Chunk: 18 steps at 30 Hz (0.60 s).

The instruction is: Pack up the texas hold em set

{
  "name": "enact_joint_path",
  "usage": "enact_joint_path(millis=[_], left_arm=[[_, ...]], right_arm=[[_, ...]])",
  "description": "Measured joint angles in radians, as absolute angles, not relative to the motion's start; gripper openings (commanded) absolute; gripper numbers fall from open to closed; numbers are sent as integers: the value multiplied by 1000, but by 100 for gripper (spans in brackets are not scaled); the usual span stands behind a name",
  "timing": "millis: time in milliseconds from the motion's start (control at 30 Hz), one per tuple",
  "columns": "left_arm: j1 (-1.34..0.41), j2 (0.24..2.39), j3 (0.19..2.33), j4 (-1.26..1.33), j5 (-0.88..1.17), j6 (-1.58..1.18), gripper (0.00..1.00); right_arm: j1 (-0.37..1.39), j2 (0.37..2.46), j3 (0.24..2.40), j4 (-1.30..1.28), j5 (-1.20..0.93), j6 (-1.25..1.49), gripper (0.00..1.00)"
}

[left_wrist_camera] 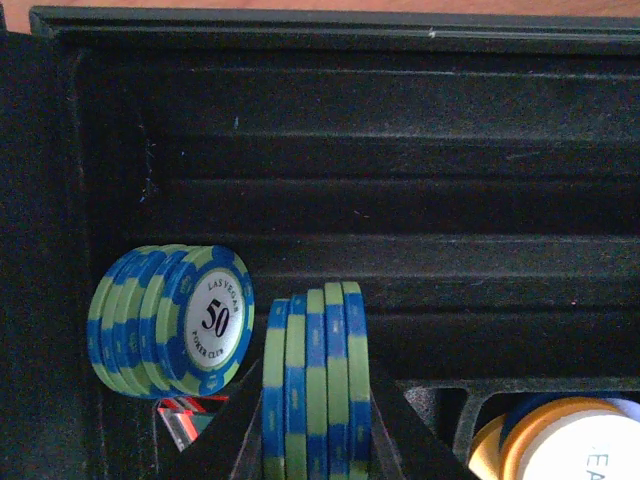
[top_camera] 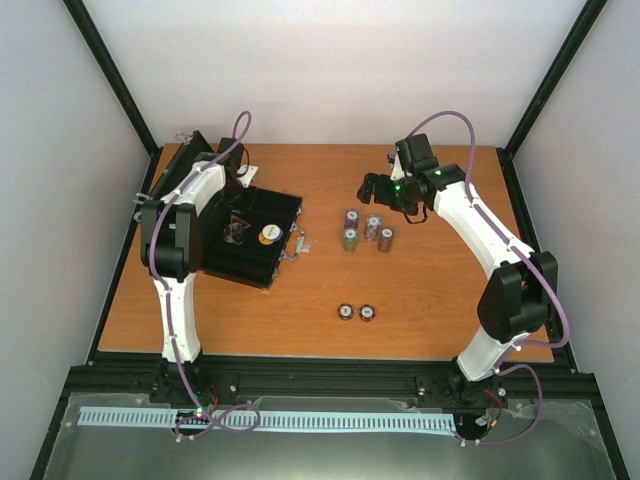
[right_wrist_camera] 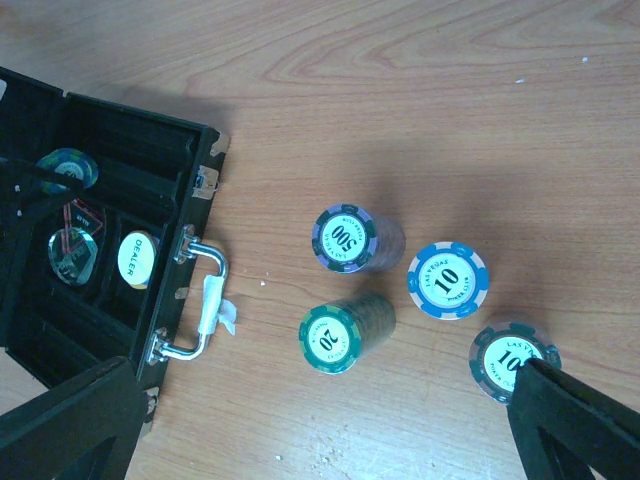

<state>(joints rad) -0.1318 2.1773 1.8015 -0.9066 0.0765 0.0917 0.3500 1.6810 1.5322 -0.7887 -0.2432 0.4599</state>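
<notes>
Top external view shows the flat black hinged case with silver corners and a metal handle [top_camera: 250, 262] lying open on the wooden desk [top_camera: 430, 300], so packing looks under way but far from finished. Inside the case, a row of blue-and-green striped chips [left_wrist_camera: 175, 320] leans in a groove, its face reading "LAS VEGAS POKER CLUB 50". A white round disc marked "DEALER" [right_wrist_camera: 138, 258] sits in a compartment by the handle. The left end effector [left_wrist_camera: 315, 450] is inside the case too, clenched on an edge-on stack of blue-and-green chips [left_wrist_camera: 315, 380] that is not yet set down.

Left to pack: four striped chip stacks [right_wrist_camera: 344, 240] just right of the case handle, their tops reading 500, 20, 10 and a partly hidden number beginning 10. Also two small round discs [top_camera: 356, 313] farther from the case, toward the arm bases. The right end effector [right_wrist_camera: 322, 425] hangs released above those stacks, jaws wide, holding nothing.
</notes>
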Motion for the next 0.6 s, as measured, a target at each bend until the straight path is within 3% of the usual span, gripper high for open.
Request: enact_joint_path(millis=[500,533,600], left_arm=[[-135,2250,1829,-900,11,91,1],[-136,2251,1831,-902,7,91,5],[-136,2252,1837,-908,-2,91,24]], right_arm=[[350,1681,1530,-789,-243,460,100],[350,1681,1530,-789,-243,460,100],[350,1681,1530,-789,-243,459,100]])
